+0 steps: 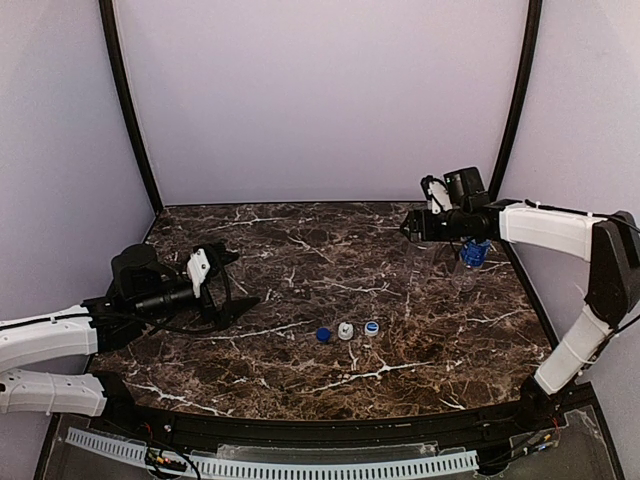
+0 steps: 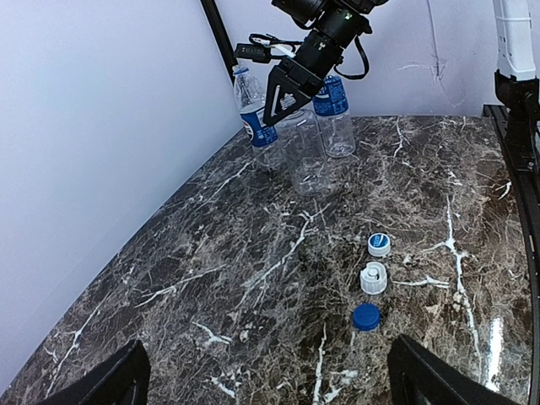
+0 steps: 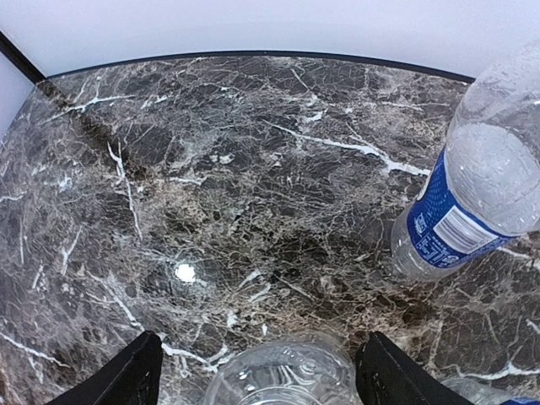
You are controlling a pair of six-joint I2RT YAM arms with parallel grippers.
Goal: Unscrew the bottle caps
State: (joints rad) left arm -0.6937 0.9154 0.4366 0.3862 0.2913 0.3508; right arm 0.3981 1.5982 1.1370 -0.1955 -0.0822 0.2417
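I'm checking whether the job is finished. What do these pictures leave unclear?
Top view: the right arm hides most of the bottles; only some blue label shows.
Left wrist view: the right gripper overlaps the bottle necks.
Right wrist view: the labelled bottle is cut by the right edge, the clear bottle by the bottom edge.
The caps: too small to read any print.
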